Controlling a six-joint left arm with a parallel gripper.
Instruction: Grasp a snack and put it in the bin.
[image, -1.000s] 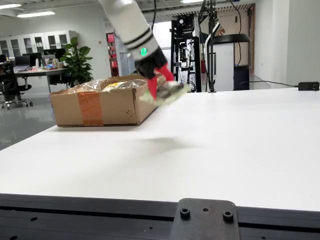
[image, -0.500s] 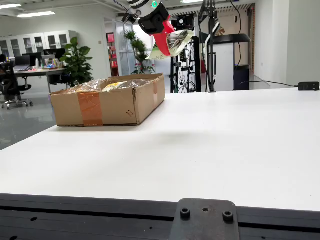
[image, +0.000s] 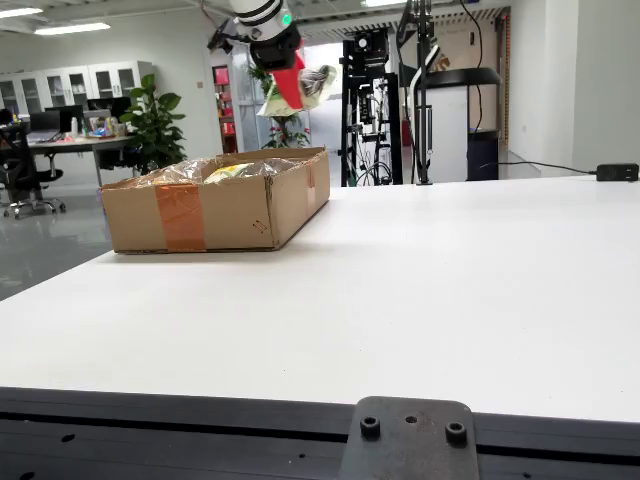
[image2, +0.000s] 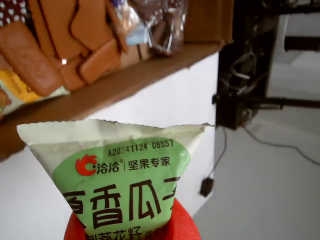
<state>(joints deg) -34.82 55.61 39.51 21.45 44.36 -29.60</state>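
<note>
High in the view from the side, my gripper (image: 289, 86) with red fingers (image: 291, 88) is shut on a pale green snack packet (image: 306, 86). It hangs well above the far right corner of the cardboard box (image: 215, 208), which holds several wrapped snacks (image: 235, 170). The view that rides on the gripper shows the same snack packet (image2: 120, 177) filling the lower middle, clamped between the red fingers (image2: 182, 226). Above it in that view lie the box's brown rim (image2: 107, 92) and biscuit packets (image2: 55, 45) inside.
The white table (image: 430, 290) stretches right and forward of the box. Behind the table's far edge stand black equipment racks (image: 425, 95). A black adapter (image: 617, 172) lies at the far right edge. A black mount plate (image: 410, 440) sits at the near edge.
The gripper rose from just above the table beside the box, carrying the snack packet, then moved left toward the box at height.
</note>
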